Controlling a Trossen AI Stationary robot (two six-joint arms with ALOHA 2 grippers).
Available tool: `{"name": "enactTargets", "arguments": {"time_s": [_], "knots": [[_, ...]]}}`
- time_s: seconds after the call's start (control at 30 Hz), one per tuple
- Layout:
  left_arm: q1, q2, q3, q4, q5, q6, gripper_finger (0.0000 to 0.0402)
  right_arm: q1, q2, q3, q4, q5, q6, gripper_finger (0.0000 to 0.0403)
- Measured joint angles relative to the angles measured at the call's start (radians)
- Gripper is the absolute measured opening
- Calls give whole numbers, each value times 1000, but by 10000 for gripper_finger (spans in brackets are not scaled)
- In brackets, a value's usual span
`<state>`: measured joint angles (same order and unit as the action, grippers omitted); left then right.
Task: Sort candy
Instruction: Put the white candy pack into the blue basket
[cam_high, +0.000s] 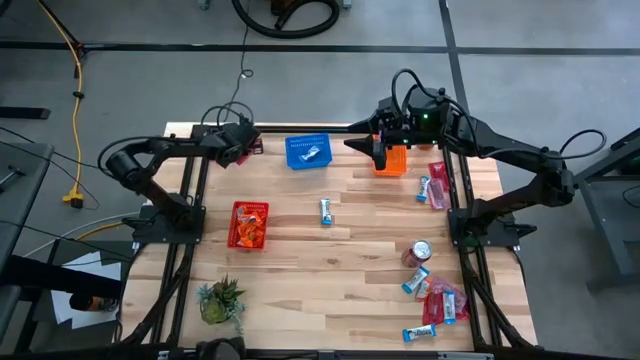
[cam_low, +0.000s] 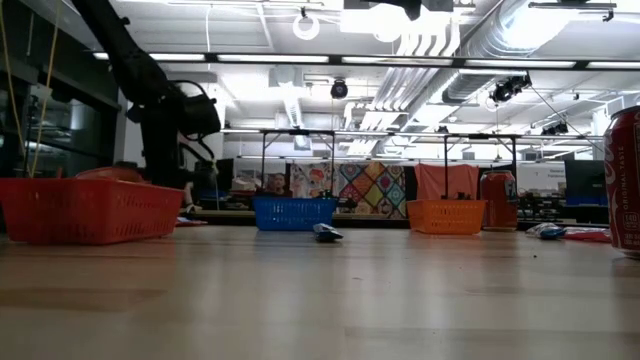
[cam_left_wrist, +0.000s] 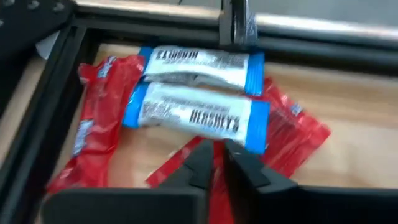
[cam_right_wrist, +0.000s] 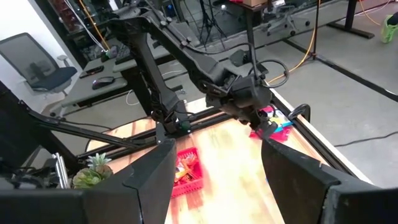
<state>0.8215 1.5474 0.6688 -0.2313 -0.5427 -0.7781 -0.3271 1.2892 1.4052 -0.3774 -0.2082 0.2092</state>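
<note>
Candy in red wrappers (cam_left_wrist: 93, 124) and two blue-and-white bars (cam_left_wrist: 193, 115) lie in a heap at the table's far left corner (cam_high: 256, 147). My left gripper (cam_left_wrist: 216, 152) is down at this heap, just short of the nearer blue-and-white bar, its fingers closed to a narrow slit over a red candy (cam_left_wrist: 177, 165). My right gripper (cam_right_wrist: 214, 180) hangs open and raised over the orange basket (cam_high: 392, 162), holding nothing. One blue-and-white candy (cam_high: 326, 210) lies mid-table; more candy (cam_high: 436, 186) (cam_high: 437, 303) lies along the right side. My left gripper has its fingertips (cam_left_wrist: 200, 155) closed on the red candy's wrapper (cam_left_wrist: 217, 163), which shows red in the slit between them. The fingers come slanting down from above. The candy lies flat on the table, partly under the blue-and-white bar.
A blue basket (cam_high: 307, 151) with one candy stands at the far middle, a red basket (cam_high: 248, 225) with candy at left centre. A red soda can (cam_high: 417, 252) stands at the right, a small plant (cam_high: 220, 300) near left. Black frame rails (cam_left_wrist: 37, 93) border the heap.
</note>
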Motion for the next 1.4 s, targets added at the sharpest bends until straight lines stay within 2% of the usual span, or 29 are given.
{"name": "enactTargets", "arguments": {"time_s": [0.27,0.5,0.67,0.87,1.1,1.3,1.4], "knots": [[0,44,-8,83,-116,-47,1,0,0,0,0,0,1,232],[-27,137,31,22,-187,-16,0,0,0,0,0,0,3,232],[-53,214,86,-28,-187,22,0,0,0,0,0,0,3,232],[-95,224,106,-57,-58,20,0,0,0,0,-20,0,0,232],[-207,184,104,-141,81,21,0,0,0,0,-53,0,0,232],[-359,142,102,-159,198,-82,0,0,0,0,-52,1,-8,232],[-425,107,101,-160,224,-149,0,0,0,0,-52,1,-9,232]]}}
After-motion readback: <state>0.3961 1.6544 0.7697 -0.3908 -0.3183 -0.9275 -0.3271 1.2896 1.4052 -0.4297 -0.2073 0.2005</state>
